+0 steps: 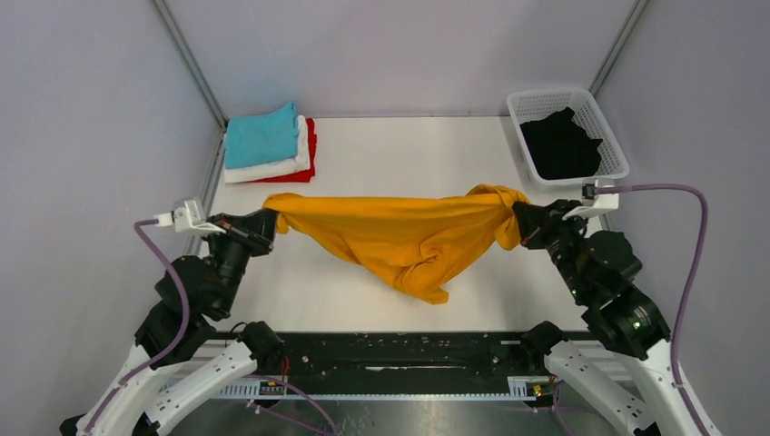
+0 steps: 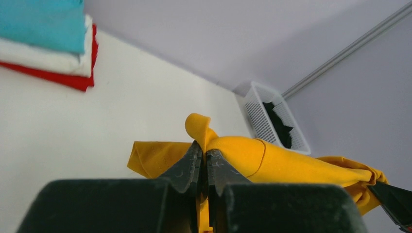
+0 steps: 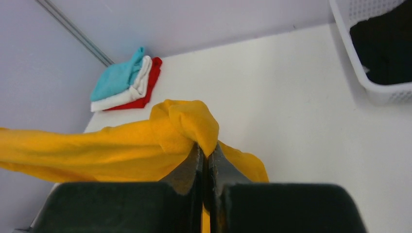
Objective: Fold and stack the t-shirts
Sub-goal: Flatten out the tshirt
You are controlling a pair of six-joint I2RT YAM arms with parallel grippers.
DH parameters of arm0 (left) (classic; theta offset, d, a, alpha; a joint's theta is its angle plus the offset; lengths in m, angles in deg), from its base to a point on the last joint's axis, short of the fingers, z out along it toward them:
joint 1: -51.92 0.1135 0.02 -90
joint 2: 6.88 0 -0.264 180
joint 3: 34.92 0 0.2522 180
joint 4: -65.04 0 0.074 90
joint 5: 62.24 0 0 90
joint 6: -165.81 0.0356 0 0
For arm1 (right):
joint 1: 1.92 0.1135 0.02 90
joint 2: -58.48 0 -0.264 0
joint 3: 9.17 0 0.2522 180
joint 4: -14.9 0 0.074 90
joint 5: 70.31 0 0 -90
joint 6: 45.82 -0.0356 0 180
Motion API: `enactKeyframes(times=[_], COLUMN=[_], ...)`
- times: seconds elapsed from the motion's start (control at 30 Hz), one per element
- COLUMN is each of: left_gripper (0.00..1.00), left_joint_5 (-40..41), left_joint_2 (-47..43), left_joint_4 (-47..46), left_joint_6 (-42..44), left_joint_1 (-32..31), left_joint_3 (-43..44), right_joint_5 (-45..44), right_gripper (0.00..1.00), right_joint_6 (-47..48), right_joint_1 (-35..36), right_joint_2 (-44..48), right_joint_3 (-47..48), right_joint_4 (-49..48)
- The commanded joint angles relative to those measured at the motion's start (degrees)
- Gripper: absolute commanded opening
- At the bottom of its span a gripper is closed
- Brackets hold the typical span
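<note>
left hand (image 1: 270,221) and right hand (image 1: 516,223) each clamp one end of the mustard-orange t-shirt (image 1: 399,238); i see it strung left to right between them, middle sagging toward the counter (image 1: 409,154), so i judge laying it flat comes next.

**Colours at the worktop.** Your left hand (image 1: 271,221) and right hand (image 1: 518,224) are both charcoal to black. Between them you see the mustard-orange t-shirt (image 1: 399,238), a single solid colour with no print. Beyond your left hand lie three plain shirts: the teal t-shirt (image 1: 261,136) uppermost, the white t-shirt (image 1: 268,169) under it, and the red t-shirt (image 1: 311,150) lowest. Beyond your right hand is the black t-shirt (image 1: 561,145), also plain, in a white basket (image 1: 610,141) whose walls carry a fine lattice pattern. The worktop (image 1: 409,154) under both hands is plain off-white. Behind each hand you see a pale purple cable (image 1: 692,238).
</note>
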Motion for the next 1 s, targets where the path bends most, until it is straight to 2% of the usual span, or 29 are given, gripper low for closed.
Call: enactKeyframes(times=[0.0, 0.23, 0.43, 0.53, 0.63, 0.73, 0.97], left_gripper=[0.0, 0.0, 0.0, 0.0, 0.0, 0.0, 0.0], left_joint_5=[-1.4, -12.7, -18.8, -21.2, -21.6, -16.3, 11.4], left_joint_2=[4.2, 7.5, 7.3, 9.1, 12.1, 15.7, 30.7], left_joint_4=[-8.4, -6.8, -5.9, -5.4, -5.1, -5.2, -8.1], left_joint_6=[7.4, 13.4, 14.2, 14.6, 15.3, 16.7, 19.7], left_joint_1=[0.2, 0.2, 0.2, 0.2, 0.1, 0.2, 1.5], left_joint_3=[11.3, 26.2, 32.5, 35.7, 37.9, 37.9, 31.1], right_joint_5=[2.9, 15.4, 23.3, 23.6, 18.2, 8.8, -19.8], right_gripper=[0.0, 0.0, 0.0, 0.0, 0.0, 0.0, 0.0], right_joint_6=[4.2, 7.0, 8.8, 9.9, 11.7, 14.9, 21.1], right_joint_1=[0.2, 0.2, 0.2, 0.2, 0.2, 0.2, 0.2], right_joint_2=[-1.4, -1.7, -3.3, -5.5, -7.1, -8.2, -18.0], right_joint_3=[9.8, 25.0, 36.5, 41.6, 43.5, 41.3, 28.3], right_joint_4=[-0.2, 2.9, 6.0, 8.9, 9.7, 8.3, 2.8])
